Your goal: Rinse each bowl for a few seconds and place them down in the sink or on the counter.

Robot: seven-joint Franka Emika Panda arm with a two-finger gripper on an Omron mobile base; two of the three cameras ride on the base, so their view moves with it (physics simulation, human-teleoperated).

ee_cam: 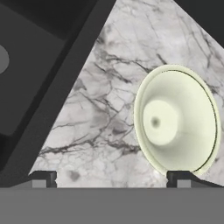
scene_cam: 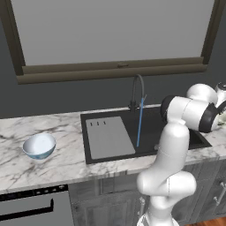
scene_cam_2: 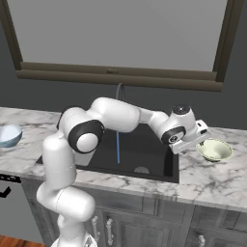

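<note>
Right base view: pale yellow-green bowl [scene_cam_2: 214, 150] sits upright on the counter [scene_cam_2: 212, 181], right of the sink [scene_cam_2: 159, 166], mouth facing up, clear of the basin's rim. The gripper [scene_cam_2: 202, 137] hangs at the sink's right edge, just left of that bowl and slightly above its rim; whether it touches cannot be told from this side.

Hand view: same bowl [ee_cam: 176, 124] seen from above and at a slant, open side toward the camera, round foot ring showing pale through the centre. It reads as an oval because of the angle; being round, it has no true long axis. One dark fingertip [ee_cam: 43, 178] stands over bare marble, the other [ee_cam: 180, 177] at the bowl's near rim. Fingers spread to their widest, nothing between them but counter [ee_cam: 100, 122] and part of the bowl's edge. Sink's dark wall [ee_cam: 52, 100] runs diagonally across the left.

Left base view: blue-and-white bowl [scene_cam: 39, 146] rests upright on the counter [scene_cam: 57, 165] left of the sink [scene_cam: 145, 132], well apart from it, mouth up and tipped slightly toward the camera. A thin blue stream of water [scene_cam: 140, 123] falls from the arched faucet [scene_cam: 137, 90] into the basin, right of the flat grey panel [scene_cam: 108, 137]. Far behind, a wide window [scene_cam: 114, 35] with a brown sill.
</note>
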